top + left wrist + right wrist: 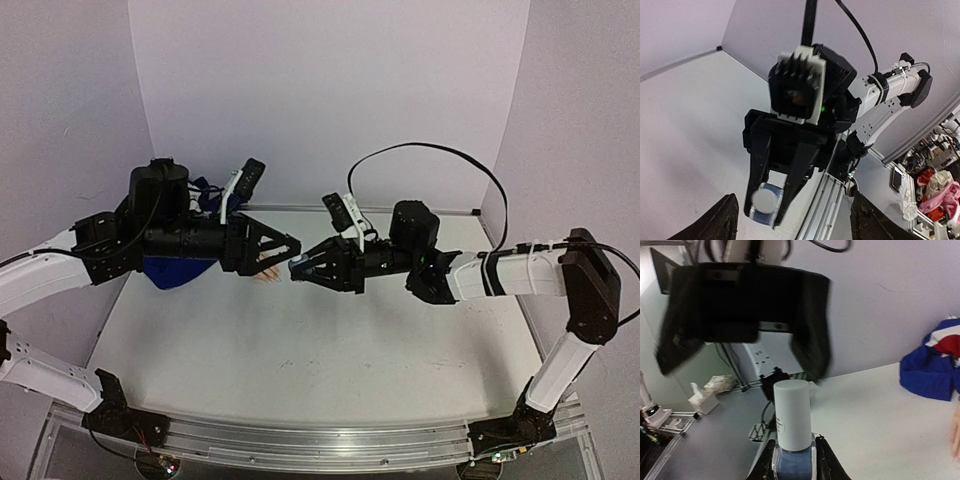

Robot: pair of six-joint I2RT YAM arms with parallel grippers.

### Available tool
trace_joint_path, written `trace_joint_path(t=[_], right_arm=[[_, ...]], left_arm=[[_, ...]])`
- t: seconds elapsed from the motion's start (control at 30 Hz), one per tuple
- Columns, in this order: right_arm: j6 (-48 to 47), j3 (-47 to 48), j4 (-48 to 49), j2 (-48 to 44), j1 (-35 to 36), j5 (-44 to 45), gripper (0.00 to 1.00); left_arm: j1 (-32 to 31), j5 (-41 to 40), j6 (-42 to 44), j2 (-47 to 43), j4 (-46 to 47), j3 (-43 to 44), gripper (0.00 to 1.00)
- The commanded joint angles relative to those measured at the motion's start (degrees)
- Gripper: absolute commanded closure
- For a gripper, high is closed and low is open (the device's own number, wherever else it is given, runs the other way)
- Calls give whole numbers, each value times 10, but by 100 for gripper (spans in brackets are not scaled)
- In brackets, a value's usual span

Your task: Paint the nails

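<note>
The peach mannequin hand (pixel 268 273) pokes out of a blue sleeve (pixel 180 271) just under my left gripper; its nails are too small to make out. In the right wrist view the hand (pixel 956 436) shows at the right edge beside the blue and red sleeve (pixel 929 376). My right gripper (pixel 299 268) is shut on the blue base of a small bottle (pixel 792 460) with a white cap (pixel 792 414). My left gripper (pixel 292 250) is open and empty, facing the cap tip to tip. The left wrist view shows the cap (pixel 763 198) end-on between the right fingers.
Both arms meet above the middle of the white table (pixel 300 350). Pale walls close off the back and sides. The metal rail (pixel 330 440) with the arm bases runs along the near edge. A black cable (pixel 430 150) loops above the right arm.
</note>
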Motion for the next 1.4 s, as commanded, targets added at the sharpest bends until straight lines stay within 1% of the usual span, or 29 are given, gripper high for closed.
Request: trace_joint_path(t=[0.0,0.07,0.13,0.2,0.27,0.4,0.47,0.73,0.87,0.9,0.93,0.97,1.0,1.03,1.07,1.1,1.13,1.17,1.2,1.23,1.3,1.33,1.37], right_arm=[[67,-5,107,-47,1,-94,100],[71,-10,115,-51,1,-81,100],[76,-13,120,-51,2,-77,100],[79,-14,125,-49,2,-76,100],[78,-18,128,-48,1,-75,100],[77,-22,129,-46,2,-74,100],[75,-23,129,-45,2,-72,100],[72,-14,130,-34,2,-71,100],[61,-14,126,-30,2,-56,100],[50,-16,119,-32,2,-41,100],[34,-19,103,-37,2,-18,100],[18,-19,83,-41,2,13,100],[1,-19,57,-47,2,65,100],[-24,-14,18,-54,9,148,100],[-61,-3,-41,-64,30,310,100],[-82,11,-99,-65,70,560,100],[-90,27,-130,-53,114,805,100],[-104,41,-131,-37,138,956,100],[-130,55,-122,-22,149,1011,100],[-154,68,-111,-7,156,1037,100],[-174,98,-107,16,160,1008,100],[-175,103,-107,21,160,973,100],[-183,103,-100,22,160,927,100]], left_arm=[[2,105,13,45,34,43,29],[-1,123,14,55,38,50,36],[-3,124,13,60,39,55,45],[-4,123,12,62,40,58,49],[-4,120,11,61,41,58,49],[-4,105,14,49,44,55,37],[-4,94,16,44,45,53,37],[-4,83,5,58,45,57,63],[-4,66,6,56,45,55,81],[-4,57,8,54,44,54,85],[-4,46,10,54,43,53,91],[-5,32,9,54,40,51,98],[-5,11,9,53,36,50,100],[-7,-11,8,53,29,49,100],[-10,-48,8,54,15,50,100],[-16,-99,5,58,-5,57,100],[-25,-155,1,64,-34,66,100],[-27,-204,-9,72,-59,76,100],[-27,-238,-22,80,-81,85,100],[-27,-252,-25,88,-91,92,100],[-27,-248,-17,100,-97,106,100],[-26,-239,-14,103,-100,113,99],[-25,-225,-11,104,-100,116,96]])
